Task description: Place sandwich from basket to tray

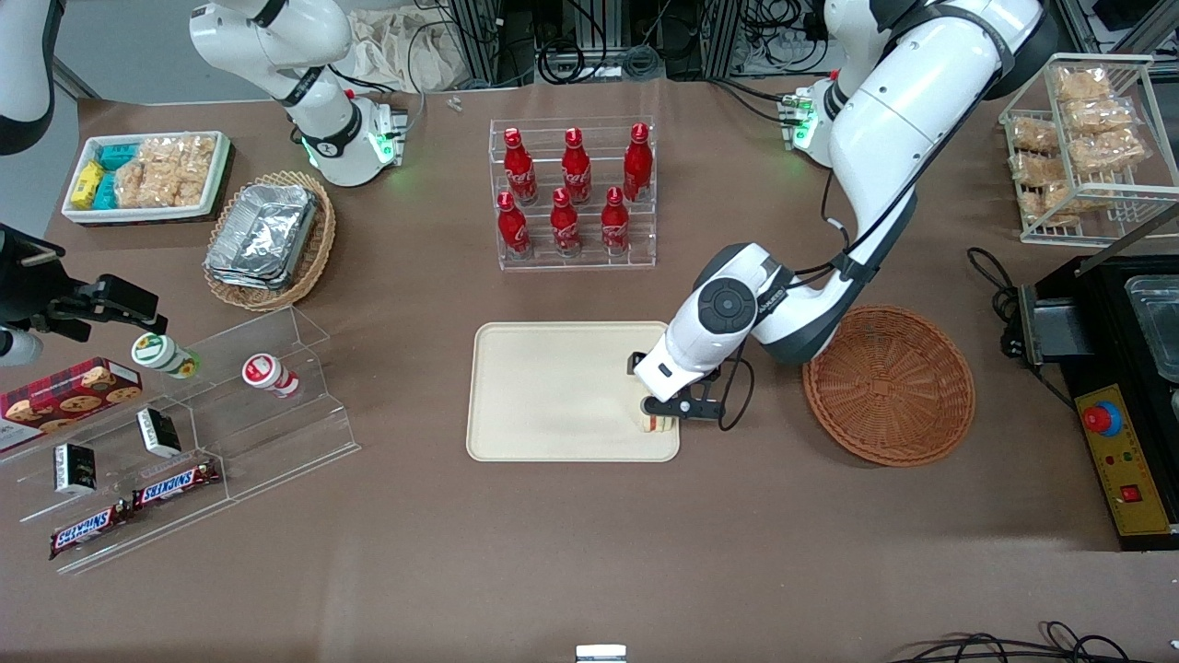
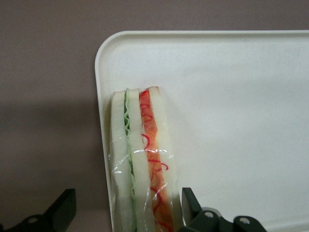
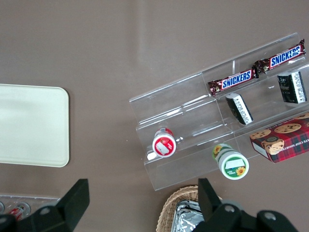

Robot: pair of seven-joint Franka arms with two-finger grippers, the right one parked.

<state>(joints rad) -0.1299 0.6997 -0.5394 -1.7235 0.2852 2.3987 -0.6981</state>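
Observation:
The sandwich, a plastic-wrapped white wedge with green and red-orange filling, rests on its side on the cream tray. It lies at the tray corner nearest the front camera, toward the working arm's end, tight against the rim. In the left wrist view the sandwich lies along the tray edge. My gripper hangs low over it, open. One black finger is close beside the red-filling side and the other finger stands well apart over the table. The reddish-brown basket beside the tray holds nothing.
A rack of red bottles stands farther from the camera than the tray. Toward the parked arm's end are an acrylic shelf with snacks and a tan basket of foil containers. A black control box sits beside the basket.

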